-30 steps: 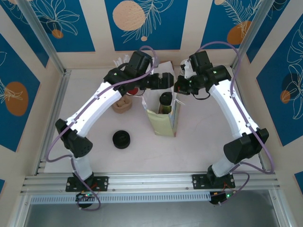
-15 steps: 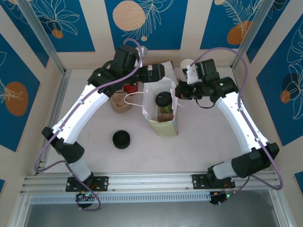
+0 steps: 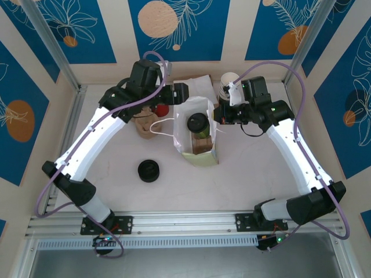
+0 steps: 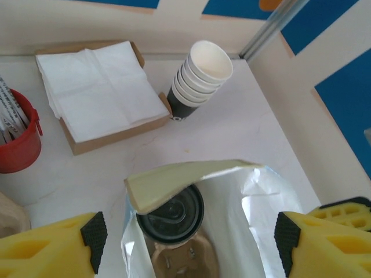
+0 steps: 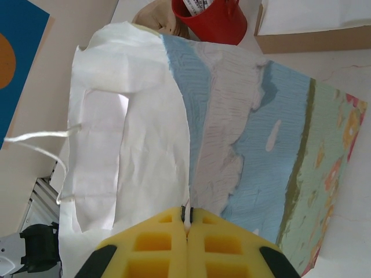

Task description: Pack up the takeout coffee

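Two sets of fingers attend one paper bag [image 3: 200, 155], which stands upright in the middle of the tabletop [image 3: 249, 174]. The takeout coffee [image 3: 197, 123] already sits inside it, upright, its black lid facing up below the rim. Our right fingers [image 5: 162, 237] are pressed together on the bag's right-hand rim, pinching a thin edge of paper. Our left fingers [image 4: 58, 249] are spread wide and carry nothing, hovering over the bag's mouth. We judge the placing done and the letting-go in hand. Next, we think, the right fingers must part and draw off sideways without tugging the light bag over, and the left arm should rise clear of the bag.
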